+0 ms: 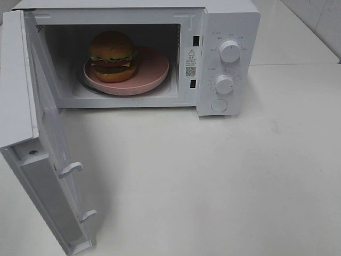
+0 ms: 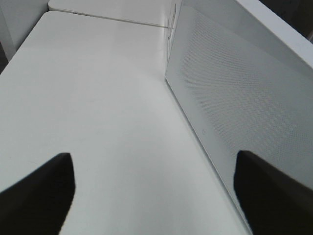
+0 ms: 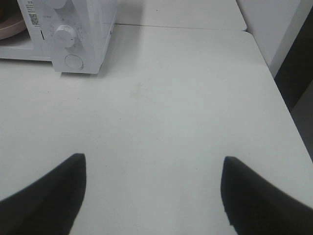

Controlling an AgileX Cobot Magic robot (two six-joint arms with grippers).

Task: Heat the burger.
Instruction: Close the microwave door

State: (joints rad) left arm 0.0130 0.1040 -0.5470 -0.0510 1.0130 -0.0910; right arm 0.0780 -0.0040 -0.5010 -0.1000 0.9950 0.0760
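The burger (image 1: 112,56), with a glossy brown bun, lettuce, patty and cheese, stands on a round pink plate (image 1: 154,72) inside the white microwave (image 1: 229,32). The microwave door (image 1: 32,133) stands wide open at the left. Neither arm shows in the high view. My left gripper (image 2: 154,196) is open and empty, beside the outer face of the open door (image 2: 244,93). My right gripper (image 3: 151,191) is open and empty over the table, in front of the microwave (image 3: 83,29). The burger is hidden in both wrist views.
The microwave front carries two knobs (image 1: 229,50) (image 1: 224,84) and a round button (image 1: 219,105). The white table (image 1: 213,186) spreads in front of it. A table seam and edge run behind the microwave (image 3: 195,27). The table's right edge drops off (image 3: 279,93).
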